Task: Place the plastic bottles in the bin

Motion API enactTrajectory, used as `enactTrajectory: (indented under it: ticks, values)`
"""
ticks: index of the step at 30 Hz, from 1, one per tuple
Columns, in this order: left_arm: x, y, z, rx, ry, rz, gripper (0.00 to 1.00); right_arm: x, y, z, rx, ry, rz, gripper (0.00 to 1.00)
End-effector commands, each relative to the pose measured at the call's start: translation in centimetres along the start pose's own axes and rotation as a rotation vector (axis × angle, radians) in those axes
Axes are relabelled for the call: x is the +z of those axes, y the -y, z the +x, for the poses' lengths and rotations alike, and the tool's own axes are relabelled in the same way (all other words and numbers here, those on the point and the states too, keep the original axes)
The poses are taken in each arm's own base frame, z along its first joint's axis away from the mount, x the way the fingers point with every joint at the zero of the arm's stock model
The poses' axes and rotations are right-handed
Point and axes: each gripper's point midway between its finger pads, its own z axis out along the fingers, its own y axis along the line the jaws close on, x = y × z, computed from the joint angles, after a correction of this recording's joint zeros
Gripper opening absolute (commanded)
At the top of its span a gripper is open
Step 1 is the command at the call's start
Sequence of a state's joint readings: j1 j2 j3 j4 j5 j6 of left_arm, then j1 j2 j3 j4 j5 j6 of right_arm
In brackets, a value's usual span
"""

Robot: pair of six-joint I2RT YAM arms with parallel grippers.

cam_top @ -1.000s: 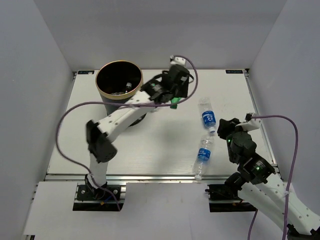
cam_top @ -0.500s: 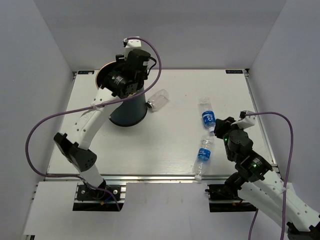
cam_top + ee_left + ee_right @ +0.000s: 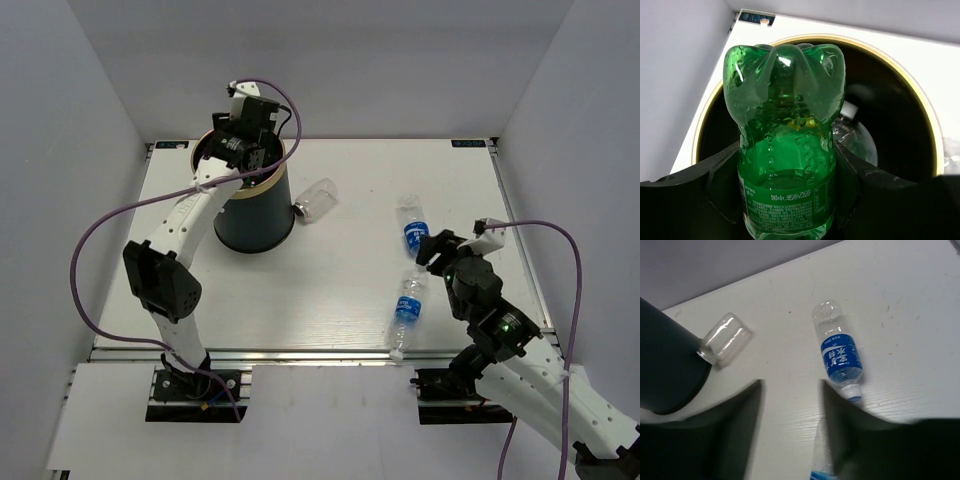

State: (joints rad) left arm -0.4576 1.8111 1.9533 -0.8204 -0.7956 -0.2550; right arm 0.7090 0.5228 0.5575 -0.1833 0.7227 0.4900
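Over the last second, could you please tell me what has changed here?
The left tool, gripping the green bottle, swung from right of the bin to above its mouth. The right tool, open, crept toward the two blue-labelled bottles. Those bottles, the wide clear bottle and the bin stayed put.

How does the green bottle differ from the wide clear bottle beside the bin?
The green bottle is tinted green and labelled; the wide clear bottle is colourless, with no label visible. The left end effector holds the green bottle over the bin; the wide clear bottle lies on the table. Both are plastic bottles.
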Motion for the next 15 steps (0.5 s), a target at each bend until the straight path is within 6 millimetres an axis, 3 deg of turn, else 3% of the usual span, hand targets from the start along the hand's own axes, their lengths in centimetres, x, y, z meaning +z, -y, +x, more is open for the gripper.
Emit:
enactTrajectory:
  ticks: [1,2,5,10,11,13,15]
  values:
    - [0.6,-0.3,0.8,0.007,-0.008,0.015,0.7,0.3,-0.6,-0.3,-0.016,0.019,-0.025,0.75]
    - [0.7,-0.4,1.6,0.021,-0.022,0.011,0.85,0.4,-0.6,-0.2,-0.034,0.015,-0.023,0.87]
    - [0.9,-1.2,1.5,0.012,-0.026,0.005,0.98,0.8,-0.6,0.4,-0.071,-0.015,-0.009,0.9]
    - [-1.8,-1.4,-1.1,-0.052,0.021,0.113,1.0,2.0,-0.6,1.1,-0.158,-0.075,0.044,0.9]
    - [-3.3,-1.6,-2.1,-0.065,0.048,0.155,1.0,2.5,-0.7,1.7,-0.185,-0.098,0.056,0.9]
    - [-5.0,-0.5,-1.7,-0.067,0.044,0.264,1.0,3.1,-1.1,1.0,-0.218,-0.106,0.072,0.9]
    - [-7.9,-0.5,-2.7,-0.111,0.093,0.398,1.0,4.4,-0.4,3.3,-0.313,-0.216,0.132,0.9]
